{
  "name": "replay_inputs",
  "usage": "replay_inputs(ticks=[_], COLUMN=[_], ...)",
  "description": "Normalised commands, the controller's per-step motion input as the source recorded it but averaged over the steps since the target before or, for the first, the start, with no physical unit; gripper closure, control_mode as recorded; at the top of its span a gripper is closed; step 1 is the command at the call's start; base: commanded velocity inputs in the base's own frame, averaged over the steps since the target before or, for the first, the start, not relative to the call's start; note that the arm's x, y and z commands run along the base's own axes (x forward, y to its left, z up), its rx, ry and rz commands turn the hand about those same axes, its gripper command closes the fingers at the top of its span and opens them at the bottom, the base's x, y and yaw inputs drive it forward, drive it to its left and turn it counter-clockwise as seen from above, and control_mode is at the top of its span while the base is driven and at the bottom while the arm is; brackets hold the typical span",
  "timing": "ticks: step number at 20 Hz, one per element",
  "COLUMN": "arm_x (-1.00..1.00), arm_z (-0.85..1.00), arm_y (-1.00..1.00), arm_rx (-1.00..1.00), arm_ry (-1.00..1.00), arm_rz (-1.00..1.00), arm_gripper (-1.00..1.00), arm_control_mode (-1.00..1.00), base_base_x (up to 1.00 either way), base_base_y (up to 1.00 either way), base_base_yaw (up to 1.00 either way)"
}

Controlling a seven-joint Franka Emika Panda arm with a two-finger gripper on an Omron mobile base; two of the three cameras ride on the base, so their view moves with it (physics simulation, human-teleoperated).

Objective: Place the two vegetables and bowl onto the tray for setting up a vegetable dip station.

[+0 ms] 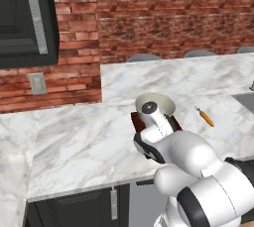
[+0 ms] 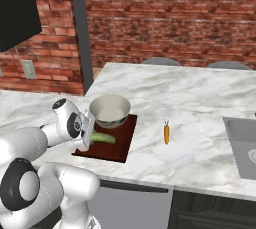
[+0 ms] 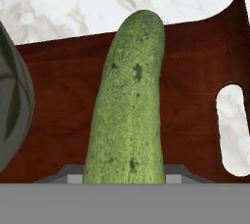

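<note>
My gripper (image 2: 92,134) is shut on the dark-green cucumber (image 2: 103,137), which sticks out sideways from it low over the near part of the reddish-brown tray (image 2: 122,145). In the hand view the cucumber (image 3: 129,100) runs up from between the fingertips (image 3: 124,174) across the tray (image 3: 190,71), whose pale slot (image 3: 233,127) lies to the right. The grey bowl (image 2: 110,109) with a cream inside stands on the tray's far end, and its wall (image 3: 12,105) is at the hand view's left. The orange carrot (image 2: 166,133) lies on the marble right of the tray, also seen as carrot (image 1: 206,117).
A sink (image 2: 242,143) is sunk into the counter at the far right. Grey stool backs (image 2: 160,61) stand behind the island. The counter's front edge (image 2: 150,183) runs just below the tray. A dark cabinet (image 1: 25,18) hangs on the brick wall at upper left.
</note>
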Motion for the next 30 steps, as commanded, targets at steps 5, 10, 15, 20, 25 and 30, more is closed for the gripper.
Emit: replay_inputs(ticks=[5,10,15,20,25,30], arm_x=[0.06,0.02,0.00,0.00,0.00,-0.08], arm_z=[-0.12,-0.03,-0.04,-0.06,-0.03,0.00], arm_y=[-0.02,0.00,0.00,-0.03,-0.01,-0.02], arm_rx=[0.01,0.03,0.04,0.02,0.00,0.00], arm_ry=[-0.08,-0.06,-0.03,-0.05,-0.02,0.00], arm_rz=[0.05,0.05,0.03,0.02,0.00,0.00], arm_gripper=[1.00,1.00,-1.00,-1.00,-1.00,-1.00], arm_control_mode=[-1.00,-1.00,-1.00,-1.00,-1.00,-1.00], base_base_x=[0.00,0.00,0.00,0.00,0.00,0.00], base_base_y=[0.00,0.00,0.00,0.00,0.00,0.00], base_base_yaw=[0.00,0.00,0.00,0.00,0.00,0.00])
